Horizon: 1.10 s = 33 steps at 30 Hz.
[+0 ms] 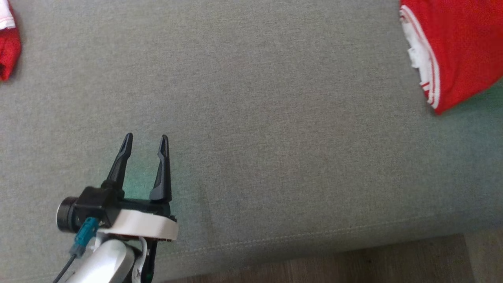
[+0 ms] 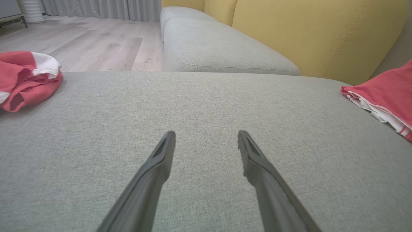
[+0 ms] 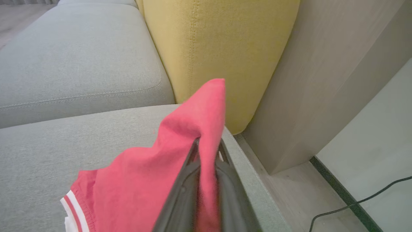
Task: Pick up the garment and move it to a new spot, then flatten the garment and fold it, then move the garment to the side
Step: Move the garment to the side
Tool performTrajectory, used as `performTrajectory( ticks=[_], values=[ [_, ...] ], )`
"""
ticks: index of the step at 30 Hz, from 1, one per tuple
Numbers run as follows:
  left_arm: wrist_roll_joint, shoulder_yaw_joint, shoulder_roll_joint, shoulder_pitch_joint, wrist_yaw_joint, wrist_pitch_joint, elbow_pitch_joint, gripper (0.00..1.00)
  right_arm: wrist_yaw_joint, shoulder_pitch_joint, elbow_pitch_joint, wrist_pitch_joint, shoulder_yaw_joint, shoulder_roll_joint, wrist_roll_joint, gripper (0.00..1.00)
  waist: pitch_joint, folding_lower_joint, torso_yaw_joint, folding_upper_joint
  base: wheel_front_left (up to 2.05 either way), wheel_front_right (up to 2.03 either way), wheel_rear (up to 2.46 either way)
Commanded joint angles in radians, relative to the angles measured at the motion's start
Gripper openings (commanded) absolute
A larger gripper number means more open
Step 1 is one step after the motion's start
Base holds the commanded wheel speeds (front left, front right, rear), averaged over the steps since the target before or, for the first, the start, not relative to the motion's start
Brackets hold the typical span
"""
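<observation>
A red garment (image 1: 456, 47) with white trim lies at the far right of the grey sofa seat (image 1: 275, 137). In the right wrist view my right gripper (image 3: 207, 141) is shut on a fold of this garment (image 3: 145, 183), which is lifted into a peak above the seat's right edge. The same garment (image 2: 386, 93) shows at the right of the left wrist view. My left gripper (image 1: 145, 137) hovers open over the bare seat near its front edge, far to the left of the garment, with nothing between its fingers (image 2: 167, 151).
A second red and white cloth (image 1: 8, 47) lies crumpled at the seat's left edge (image 2: 25, 77). Yellow back cushions (image 3: 209, 42) rise behind the seat. Wooden floor (image 1: 353, 259) runs along the front edge. A pale panel (image 3: 322, 80) and a black cable (image 3: 354, 203) stand right of the sofa.
</observation>
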Motion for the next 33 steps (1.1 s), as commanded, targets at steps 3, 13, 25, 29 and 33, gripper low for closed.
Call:
performTrajectory(
  ticks=[3, 13, 25, 29, 33],
  values=[
    [0.01, 0.034, 0.028, -0.039, 0.007, 0.001, -0.032, 1.0, 0.007, -0.041, -0.038, -0.032, -0.023, -0.023, -0.052, 0.0, 0.003, -0.0001, 0.002, 0.0, 0.0, 0.0, 0.0],
    [0.01, 0.023, 0.024, -0.038, 0.005, -0.002, -0.025, 1.0, 0.007, -0.015, -0.063, -0.124, -0.097, 0.094, -0.203, 1.0, -0.047, -0.0001, -0.004, 0.0, 0.0, 0.0, 0.0],
    [-0.018, 0.029, -0.001, 0.006, -0.003, -0.032, 0.026, 1.0, 0.007, 0.023, 0.069, -0.229, 0.091, 0.182, -0.098, 1.0, -0.241, -0.0001, 0.036, 0.0, 0.0, 0.0, 0.0],
    [-0.031, 0.046, -0.014, 0.028, -0.007, -0.048, 0.064, 1.0, 0.007, 0.084, 0.101, -0.263, 0.155, 0.209, -0.029, 1.0, -0.324, -0.0001, 0.062, 0.0, 0.0, 0.0, 0.0],
    [-0.046, 0.071, -0.026, 0.068, -0.005, -0.058, 0.101, 1.0, 0.007, 0.172, 0.1, -0.29, 0.218, 0.242, 0.047, 1.0, -0.392, -0.0001, 0.085, 0.0, 0.0, 0.0, 0.0]
  ],
)
